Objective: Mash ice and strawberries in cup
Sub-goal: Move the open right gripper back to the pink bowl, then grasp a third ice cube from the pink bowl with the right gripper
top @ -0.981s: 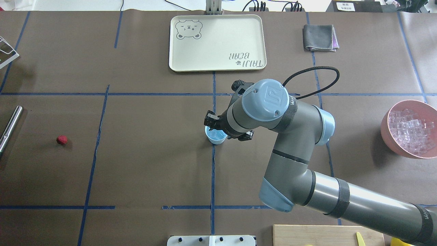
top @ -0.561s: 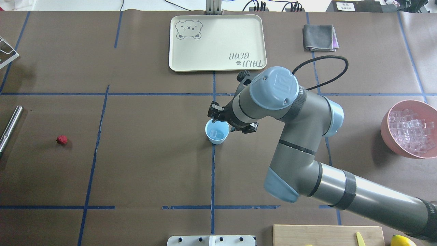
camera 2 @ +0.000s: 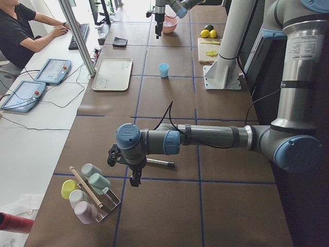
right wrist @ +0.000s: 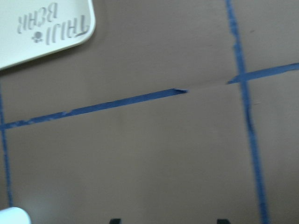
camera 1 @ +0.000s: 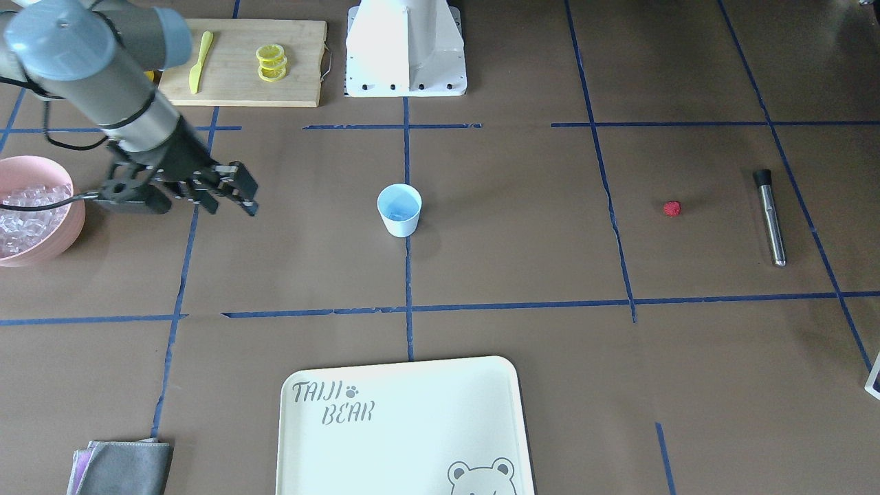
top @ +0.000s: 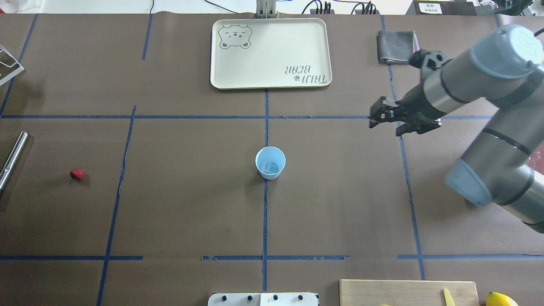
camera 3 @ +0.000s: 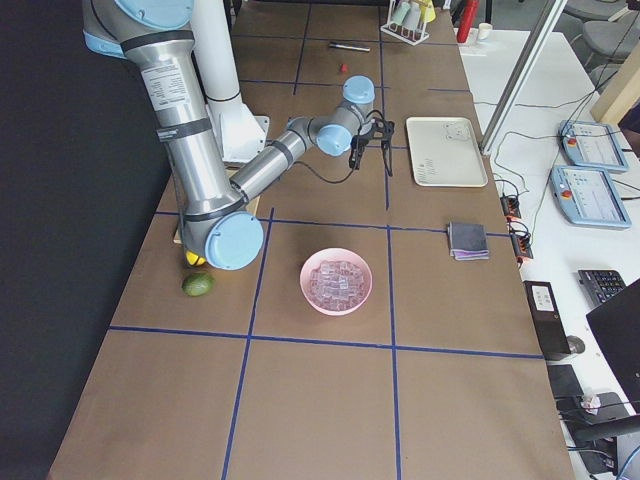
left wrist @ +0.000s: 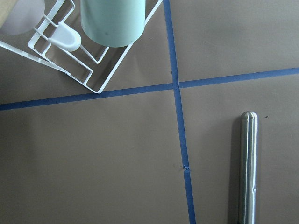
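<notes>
Right gripper has withdrawn from the small pale-blue tapered cup, jaws apart, empty. Clear ice cubes lie inside. We judge the pink bowl of ice comes next. Left gripper: open and empty, held above the table.

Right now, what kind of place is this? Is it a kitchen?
Probably a robot lab, not a kitchen: a robot arm hangs over a table gridded with blue tape, and a person sits beside it with control tablets.
</notes>
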{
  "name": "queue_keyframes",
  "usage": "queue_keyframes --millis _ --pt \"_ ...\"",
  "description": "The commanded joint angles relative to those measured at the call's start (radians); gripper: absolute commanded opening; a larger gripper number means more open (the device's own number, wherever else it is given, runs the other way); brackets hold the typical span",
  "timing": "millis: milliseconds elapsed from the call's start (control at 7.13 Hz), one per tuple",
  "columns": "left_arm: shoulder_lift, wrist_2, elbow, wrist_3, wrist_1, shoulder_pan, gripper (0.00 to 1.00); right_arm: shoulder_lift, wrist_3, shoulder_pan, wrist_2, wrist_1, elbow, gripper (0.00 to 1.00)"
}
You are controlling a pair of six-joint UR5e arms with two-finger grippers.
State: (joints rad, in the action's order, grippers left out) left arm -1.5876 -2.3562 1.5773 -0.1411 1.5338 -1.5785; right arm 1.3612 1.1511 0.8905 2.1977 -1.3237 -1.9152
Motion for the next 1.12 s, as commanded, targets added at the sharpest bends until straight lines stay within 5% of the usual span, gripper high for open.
queue_keyframes --millis 0,421,981 --pt "0.0 0.0 0.001 0.0 0.0 0.0 1.0 0.233 -0.42 0.147 0.024 0.006 -0.022 0.99" --pt "0.0 0.0 0.001 0.0 0.0 0.0 1.0 0.367 -0.755 0.234 0.011 0.008 0.042 1.0" --pt "0.0 0.0 0.003 0.0 0.0 0.0 1.0 0.323 -0.761 0.228 0.01 0.008 0.136 0.98"
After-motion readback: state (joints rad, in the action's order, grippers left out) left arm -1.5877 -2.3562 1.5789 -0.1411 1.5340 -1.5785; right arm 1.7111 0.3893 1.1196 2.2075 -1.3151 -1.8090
